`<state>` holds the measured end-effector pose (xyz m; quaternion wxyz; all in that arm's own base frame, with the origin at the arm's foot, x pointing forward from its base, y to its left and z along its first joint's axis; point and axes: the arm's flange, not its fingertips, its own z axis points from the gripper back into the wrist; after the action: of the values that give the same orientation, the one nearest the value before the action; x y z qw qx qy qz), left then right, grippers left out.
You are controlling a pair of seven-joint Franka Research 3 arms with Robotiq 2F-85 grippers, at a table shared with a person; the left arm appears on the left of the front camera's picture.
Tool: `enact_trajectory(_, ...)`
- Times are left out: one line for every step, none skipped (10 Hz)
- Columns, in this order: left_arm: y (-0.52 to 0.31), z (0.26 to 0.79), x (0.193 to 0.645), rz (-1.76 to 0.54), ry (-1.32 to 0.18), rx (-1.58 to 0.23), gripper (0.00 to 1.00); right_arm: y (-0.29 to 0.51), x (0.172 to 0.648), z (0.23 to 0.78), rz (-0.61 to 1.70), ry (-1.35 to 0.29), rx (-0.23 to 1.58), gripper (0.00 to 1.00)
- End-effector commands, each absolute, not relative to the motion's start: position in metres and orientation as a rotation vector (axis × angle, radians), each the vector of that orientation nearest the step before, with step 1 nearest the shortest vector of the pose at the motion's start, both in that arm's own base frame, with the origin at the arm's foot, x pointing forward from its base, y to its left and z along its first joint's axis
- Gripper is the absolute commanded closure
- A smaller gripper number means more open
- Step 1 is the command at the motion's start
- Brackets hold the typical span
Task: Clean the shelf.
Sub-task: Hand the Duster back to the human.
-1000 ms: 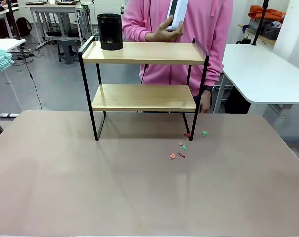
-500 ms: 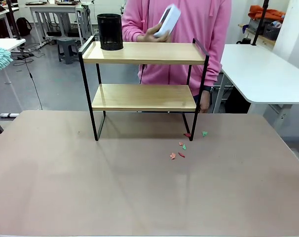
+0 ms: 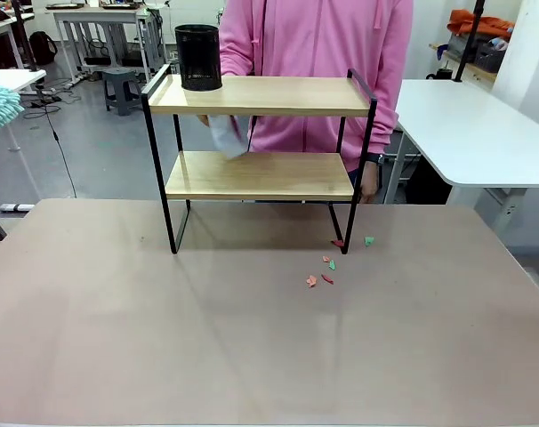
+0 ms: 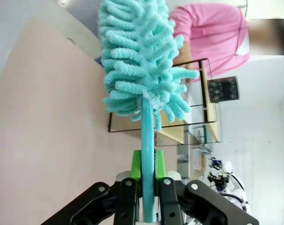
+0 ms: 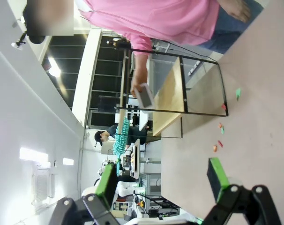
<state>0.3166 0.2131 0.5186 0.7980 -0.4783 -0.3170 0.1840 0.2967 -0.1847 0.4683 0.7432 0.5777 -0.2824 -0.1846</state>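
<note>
L wrist: left gripper clamped on teal duster. R wrist: right gripper spread wide. Front: scraps near shelf.

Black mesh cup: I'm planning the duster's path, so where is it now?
Front view: the black mesh cup stands on the top board of the shelf, at its left end.

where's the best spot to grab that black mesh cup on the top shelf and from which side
Probably pinch the rim of the black mesh cup from straight above, one finger inside: it is an upright cylinder. From the side is tighter: the end rail of the shelf rises beside it and the person stands behind. The right gripper is open.
</note>
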Motion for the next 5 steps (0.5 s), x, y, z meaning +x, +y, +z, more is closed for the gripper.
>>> enact_trajectory(0.191,0.574,0.323,0.226,-0.837,-1.194,0.88,-0.190,0.281,0.518,-0.272,-0.803,1.359,0.00)
enact_trajectory(0.174,0.612,0.318,0.101,-0.923,-1.298,0.88,-0.172,0.281,0.548,-0.151,-0.841,1.390,0.00)
enact_trajectory(0.149,0.645,0.307,-0.054,-0.945,-1.408,0.88,-0.143,0.288,0.568,-0.053,-0.795,1.374,0.00)
enact_trajectory(0.126,0.659,0.296,-0.189,-0.866,-1.511,0.88,-0.112,0.295,0.571,0.037,-0.710,1.361,0.00)
enact_trajectory(0.106,0.664,0.286,-0.316,-0.775,-1.553,0.88,-0.083,0.299,0.567,0.105,-0.651,1.331,0.00)
